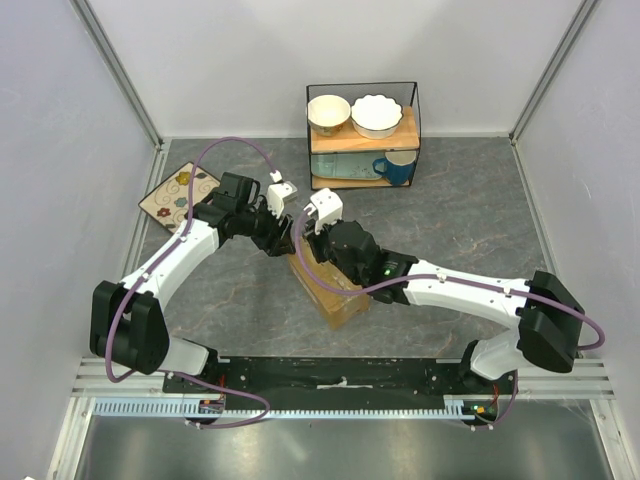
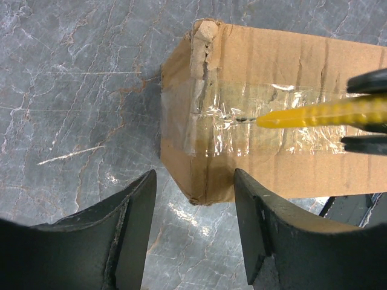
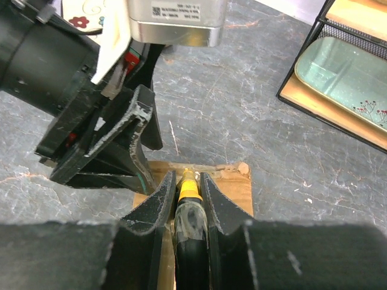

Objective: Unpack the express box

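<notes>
The express box (image 2: 290,54) lies at the centre of the desk (image 2: 72,90), between both arms. In the top view the arms cover part of it. Glare on the clear tape (image 2: 266,142) obscures the seam beneath.

Right gripper (image 3: 187,179): jaws clenched on the yellow utility knife (image 2: 320,113), tip at the tape. The blade is too thin to make out clearly.

Left gripper (image 2: 195,181): jaws released, straddling the box's end corner. Contact with the cardboard cannot be determined.

The wire rack (image 3: 338,72) is cut off at the frame edge.
</notes>
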{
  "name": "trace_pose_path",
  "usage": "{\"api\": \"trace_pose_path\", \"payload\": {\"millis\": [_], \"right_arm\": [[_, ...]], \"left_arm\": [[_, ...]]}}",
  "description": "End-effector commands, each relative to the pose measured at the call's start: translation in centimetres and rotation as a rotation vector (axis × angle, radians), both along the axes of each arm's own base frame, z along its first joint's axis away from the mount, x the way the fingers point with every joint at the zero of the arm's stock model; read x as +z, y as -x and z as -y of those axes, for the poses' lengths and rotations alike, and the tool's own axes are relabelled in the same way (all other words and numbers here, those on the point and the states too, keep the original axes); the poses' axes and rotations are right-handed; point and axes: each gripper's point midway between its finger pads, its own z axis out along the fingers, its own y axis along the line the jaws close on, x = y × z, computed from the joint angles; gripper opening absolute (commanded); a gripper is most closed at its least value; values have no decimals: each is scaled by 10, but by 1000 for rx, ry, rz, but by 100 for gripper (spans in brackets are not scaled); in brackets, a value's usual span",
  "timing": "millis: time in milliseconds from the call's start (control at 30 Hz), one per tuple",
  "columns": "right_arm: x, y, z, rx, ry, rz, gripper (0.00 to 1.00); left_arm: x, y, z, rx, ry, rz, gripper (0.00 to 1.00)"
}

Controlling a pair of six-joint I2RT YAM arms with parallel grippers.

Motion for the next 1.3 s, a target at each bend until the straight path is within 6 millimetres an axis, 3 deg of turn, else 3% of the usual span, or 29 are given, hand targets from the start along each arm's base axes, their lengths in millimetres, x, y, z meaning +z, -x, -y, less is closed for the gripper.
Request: {"api": "trace_pose_path", "payload": {"millis": [0, 333, 567, 967, 1267], "right_arm": [[2, -6, 0, 6, -4, 18, 0], [-12, -9, 4, 15, 5, -9, 0], [-9, -7, -2, 35, -14, -15, 0], [11, -4, -1, 47, -58, 7, 0], [2, -7, -6, 51, -41, 0, 0]], "left_arm": [[-33, 18, -17, 10, -106, -95, 61], [-34, 20, -16, 7, -105, -105, 60], [-36, 20, -16, 7, -105, -113, 60], [-38, 22, -15, 3, -102, -122, 60], [-39, 23, -15, 0, -102, -124, 59]]}}
